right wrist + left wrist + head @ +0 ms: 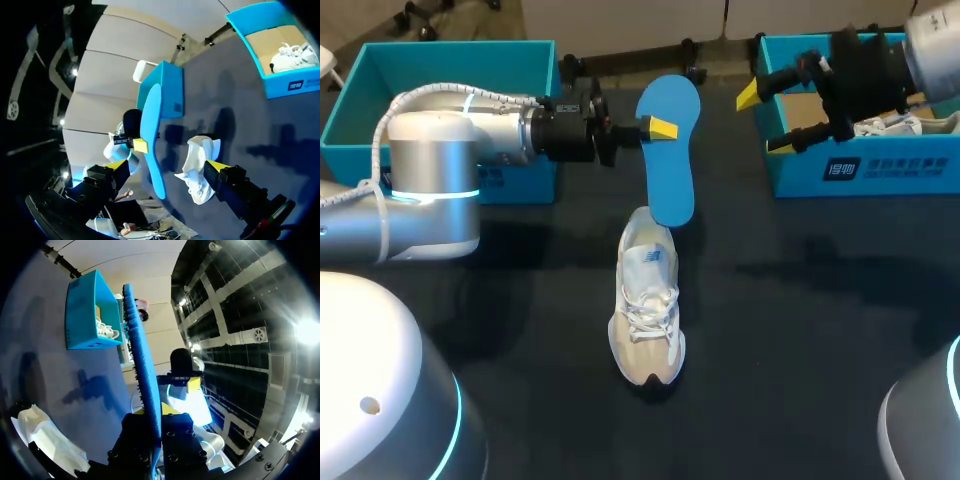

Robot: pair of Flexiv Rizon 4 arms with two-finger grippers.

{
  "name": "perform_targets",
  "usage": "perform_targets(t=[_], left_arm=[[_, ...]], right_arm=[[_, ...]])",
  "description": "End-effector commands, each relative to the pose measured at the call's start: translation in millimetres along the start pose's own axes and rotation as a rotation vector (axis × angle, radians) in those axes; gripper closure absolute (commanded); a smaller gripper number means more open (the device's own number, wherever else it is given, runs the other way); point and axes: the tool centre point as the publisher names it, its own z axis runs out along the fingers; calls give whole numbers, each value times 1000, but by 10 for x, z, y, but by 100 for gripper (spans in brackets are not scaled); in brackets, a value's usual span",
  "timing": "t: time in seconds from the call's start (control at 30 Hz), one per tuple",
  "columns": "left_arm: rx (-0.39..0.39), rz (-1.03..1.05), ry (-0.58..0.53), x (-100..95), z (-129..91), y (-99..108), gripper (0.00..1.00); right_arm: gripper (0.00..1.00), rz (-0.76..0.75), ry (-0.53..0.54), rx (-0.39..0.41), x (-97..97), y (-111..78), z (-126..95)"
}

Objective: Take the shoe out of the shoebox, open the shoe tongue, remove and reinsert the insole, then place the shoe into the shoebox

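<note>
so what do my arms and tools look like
Left arm and right arm are silver-grey rounded links with cyan light rings and black wrists. A white ribbed cable runs on the left. Left tool and right tool: black, yellow-tipped fingers.

Your left gripper (156, 412) is clamped on the blue insole (142, 365), held edge-on and running straight ahead from the fingers. Beside the insole's far end, the blue shoebox (82, 310) sits on the table (65, 375), a boxed shoe (105, 330) inside. A white shoe (42, 437) lies beside the gripper.
</note>
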Motion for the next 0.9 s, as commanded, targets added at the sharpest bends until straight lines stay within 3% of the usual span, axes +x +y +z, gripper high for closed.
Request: perform_targets(t=[0.03, 0.43, 0.9], left_arm=[[0, 0, -1, -2, 0, 5, 100], [0, 0, -1, -2, 0, 5, 100], [0, 0, -1, -2, 0, 5, 100]], right_arm=[[0, -1, 130, -15, -85, -28, 18], [0, 17, 216, -12, -247, -6, 89], [0, 14, 240, 7, -249, 3, 105]])
